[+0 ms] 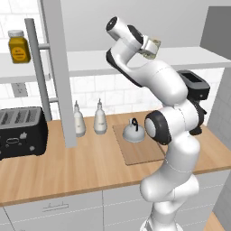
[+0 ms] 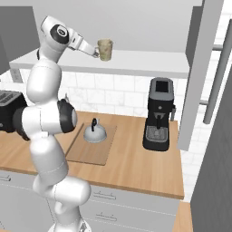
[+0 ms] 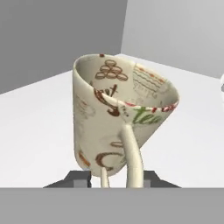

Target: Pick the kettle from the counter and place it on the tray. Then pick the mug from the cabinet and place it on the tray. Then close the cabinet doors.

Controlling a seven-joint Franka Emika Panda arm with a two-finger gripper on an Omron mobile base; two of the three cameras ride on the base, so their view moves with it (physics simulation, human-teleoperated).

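A small cream-beige ceramic mug (image 3: 118, 113) with printed brown and green lettering is seen at the white inner shelf (image 2: 136, 63) of the pale grey wall cabinet (image 1: 135, 22), tilted rather than upright. In the hand view its thin curved side handle (image 3: 131, 153) runs down between the two dark finger tips (image 3: 79, 178) of the two-finger gripper (image 3: 116, 179), and the jaws are seen drawn in close on either side of that handle; whether they are pressing on it cannot be told. In the right base view the gripper (image 2: 96, 52) is seen at the mug's (image 2: 105, 49) side.

The small squat dome-shaped pale grey kettle (image 1: 133, 131) with its thin dark arched handle is found standing on the flat rectangular tan wooden tray (image 1: 140, 149), which lies on the long light-brown grained wooden counter (image 1: 81, 167).

Shown in the left base view are two slim-necked whitish bottles (image 1: 89, 118), a black boxy toaster (image 1: 21, 131), a yellow white-lidded jar (image 1: 19, 47) on the shelf, and an open grey cabinet door (image 1: 58, 72) edge-on. In the right base view a black coffee machine (image 2: 159, 114) is seen beside the tray (image 2: 90, 147), and the other tall flat door (image 2: 199, 77) with its silver bar handle (image 2: 217, 86) stands open.
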